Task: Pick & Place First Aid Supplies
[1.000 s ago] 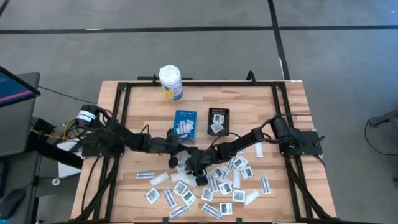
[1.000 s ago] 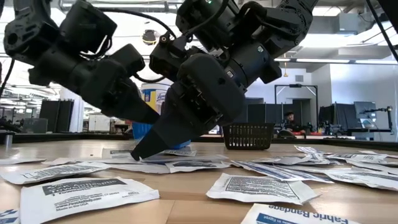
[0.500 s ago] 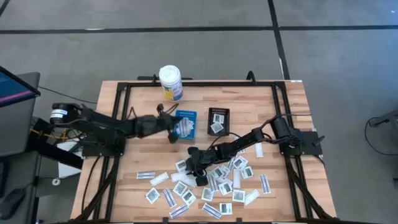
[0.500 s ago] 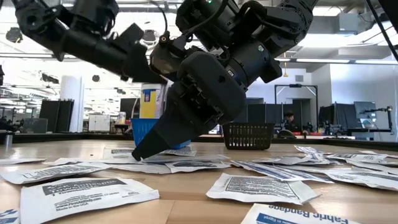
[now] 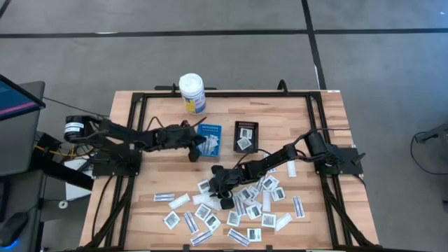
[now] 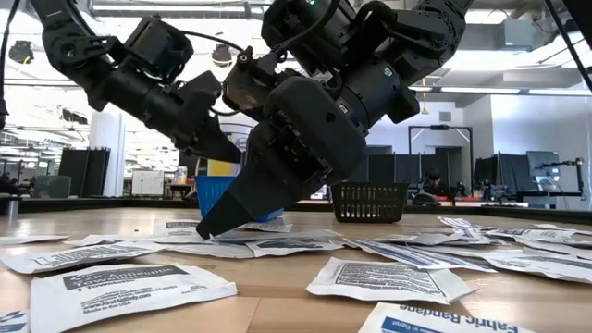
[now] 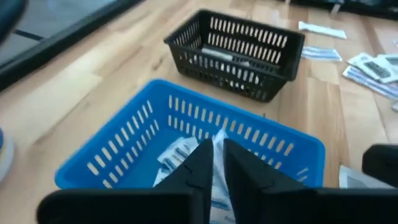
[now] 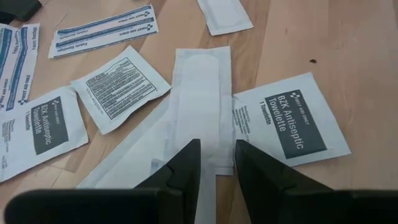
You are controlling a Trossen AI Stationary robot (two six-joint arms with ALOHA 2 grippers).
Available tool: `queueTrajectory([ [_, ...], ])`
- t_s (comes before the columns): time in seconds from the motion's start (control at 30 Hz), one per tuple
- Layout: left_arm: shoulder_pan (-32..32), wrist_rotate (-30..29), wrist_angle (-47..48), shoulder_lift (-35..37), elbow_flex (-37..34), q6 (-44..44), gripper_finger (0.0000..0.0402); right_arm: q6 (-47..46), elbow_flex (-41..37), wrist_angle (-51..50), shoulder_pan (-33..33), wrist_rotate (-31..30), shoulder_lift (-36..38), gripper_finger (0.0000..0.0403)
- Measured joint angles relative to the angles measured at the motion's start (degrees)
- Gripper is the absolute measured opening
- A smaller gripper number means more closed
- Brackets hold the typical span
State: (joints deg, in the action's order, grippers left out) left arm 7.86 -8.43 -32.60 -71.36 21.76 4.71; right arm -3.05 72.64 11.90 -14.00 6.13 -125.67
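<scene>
Several white first aid packets lie scattered flat on the near half of the wooden table. My left gripper hangs over the blue basket, which holds a few packets; its fingers stand a narrow gap apart with white paper showing in the gap. My right gripper is open, low over the pile, its fingers over one edge of a long white strip packet. In the high view the left gripper is at the basket's near left corner and the right gripper at the pile's left end. My left gripper has white paper in its narrow gap, above the basket's inside; whether the fingers touch it, I cannot tell. My right gripper slants down from the table's right side with its tips at the level of the packets; whether they touch the strip cannot be told.
A black basket with a packet inside stands right of the blue one. A white bottle with a yellow label stands at the far edge. A black frame runs round the table. Bare wood lies at the far right and far left.
My left gripper has risen from the pile's left end and gone toward the far edge, stopping over the blue basket's near side. The right gripper has kept still.
</scene>
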Motion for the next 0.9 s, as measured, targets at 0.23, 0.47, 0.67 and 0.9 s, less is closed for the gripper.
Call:
queueTrajectory([
  [0.23, 0.0, -2.0, 0.0, 1.65, 0.02, -1.17, 0.0094, 0.37, -0.02, -0.2, 0.0, -0.04, 0.22, 0.0095],
  [0.47, -2.64, -2.02, 0.02, 3.19, 0.02, -0.69, 0.0115, -0.31, -0.18, -9.48, -0.6, -2.91, 7.25, 0.0095],
  [0.67, -7.74, 0.68, 0.03, 8.88, 0.02, 3.46, 0.0109, -7.2, -0.25, -28.06, -1.99, -15.59, 16.68, 0.0095],
  [0.9, -15.31, 6.38, 0.75, 15.13, 0.02, 6.7, 0.0106, -25.41, -0.17, -53.7, -5.32, -27.37, 25.47, 0.0095],
])
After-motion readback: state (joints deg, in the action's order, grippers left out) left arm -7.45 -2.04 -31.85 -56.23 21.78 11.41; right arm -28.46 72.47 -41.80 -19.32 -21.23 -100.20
